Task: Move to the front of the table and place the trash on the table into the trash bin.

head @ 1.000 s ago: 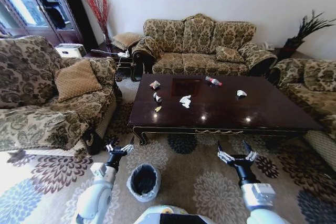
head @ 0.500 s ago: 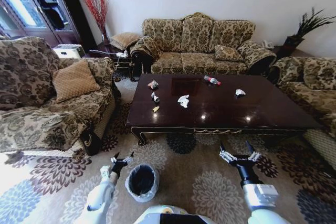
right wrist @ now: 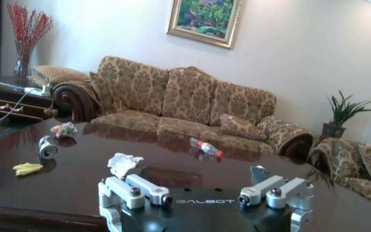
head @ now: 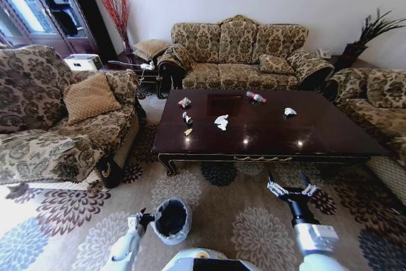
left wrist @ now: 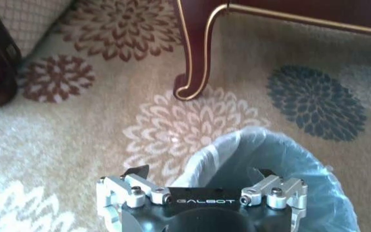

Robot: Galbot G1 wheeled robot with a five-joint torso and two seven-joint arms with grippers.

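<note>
Six bits of trash (head: 222, 121) on the table (head: 317, 134); one bin (head: 172, 219) on the carpet. "GALBOT" on both grippers: left gripper (left wrist: 198, 173) spread over bin, right gripper (head: 291, 186) spread, facing table.

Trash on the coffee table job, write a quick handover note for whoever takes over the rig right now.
Left gripper: open, empty, low at the rim of the trash bin on the carpet.
Right gripper: open, empty, raised in front of the table.
Trash all lies on the table: plastic bottle, white paper wad, another wad, yellow scrap, small wrapper and can toward the table's left end.
Done: robot faces the table's long side, bin beside it.
Left: every piece needs picking up and binning.
</note>
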